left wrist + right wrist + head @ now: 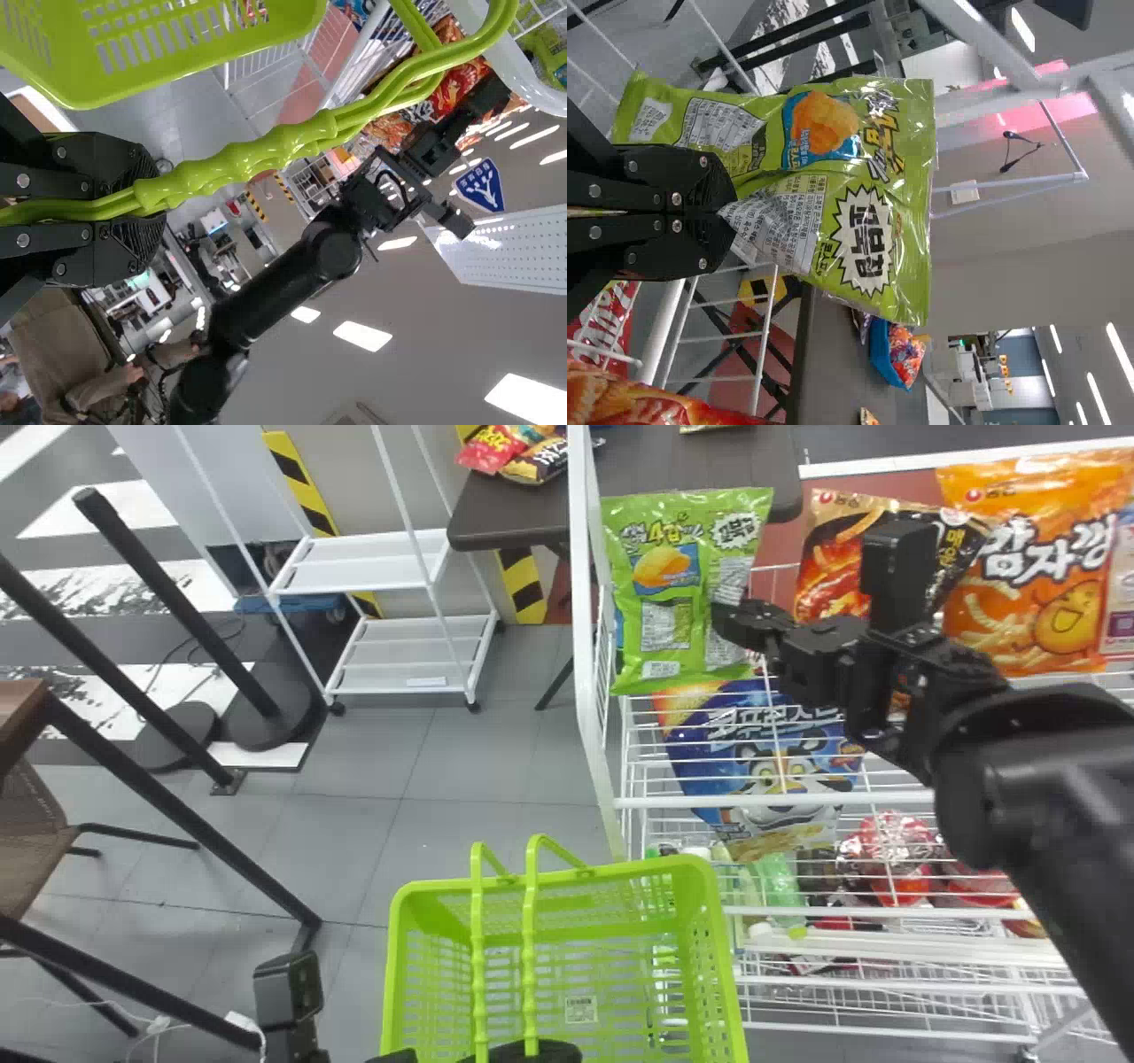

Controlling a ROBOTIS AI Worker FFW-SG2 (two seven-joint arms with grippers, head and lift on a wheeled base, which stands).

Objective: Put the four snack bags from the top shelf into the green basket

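A: Jaws first?
B: Left gripper (142, 211): closed around the twin lime-green plastic handles (257, 155), presumably to steady the open lattice basket (611, 872) for filling. Right gripper (728, 214): clenched on the glossy green snack bag with the yellow chip picture (873, 199).
A: Where is that bag?
B: Beyond the basket and higher, upright at the left end of the white wire rack (592, 717). Whether its base is off the shelf, I cannot tell.
A: Why that hold?
B: The film is pinched into creases toward its right side — likely because the arm comes from there, and loose film offers purchase.
A: And the rest?
B: The black-and-red bag (828, 558) and bright orange bag (1032, 576) stand farther right of the basket, with a pale pink one (1121, 593) at the view's edge.
A: Next?
B: Lift clear, then lower it basketward — my judgement. A small pinch could let it swing or slip.
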